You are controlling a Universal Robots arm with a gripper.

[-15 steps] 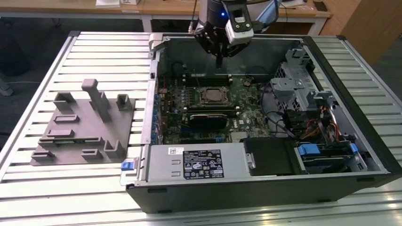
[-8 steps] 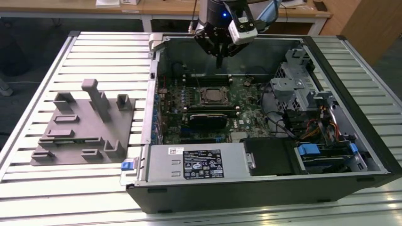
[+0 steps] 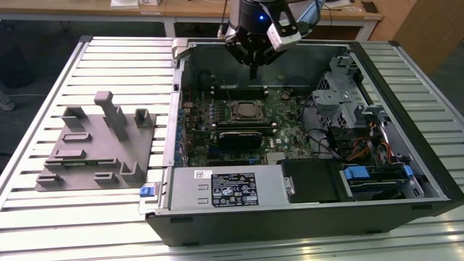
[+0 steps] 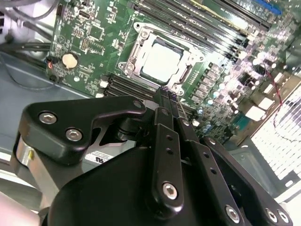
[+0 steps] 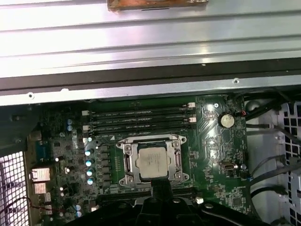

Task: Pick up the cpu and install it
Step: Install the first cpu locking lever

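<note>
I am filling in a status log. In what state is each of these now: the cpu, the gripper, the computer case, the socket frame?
computer case: on its side, side panel off, inside exposed.
socket frame: down on the motherboard; latched or not, cannot tell.
cpu: lies inside the socket frame, metal top up, not held.
gripper: shut, empty, over the motherboard near the cpu, not touching it.

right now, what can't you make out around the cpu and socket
Socket edge nearest the gripper: covered by it in the first wrist view.
cpu top markings: too small in the first wrist view, washed out by glare in the second.
Motherboard beneath the gripper: blocked in the second wrist view.
</note>
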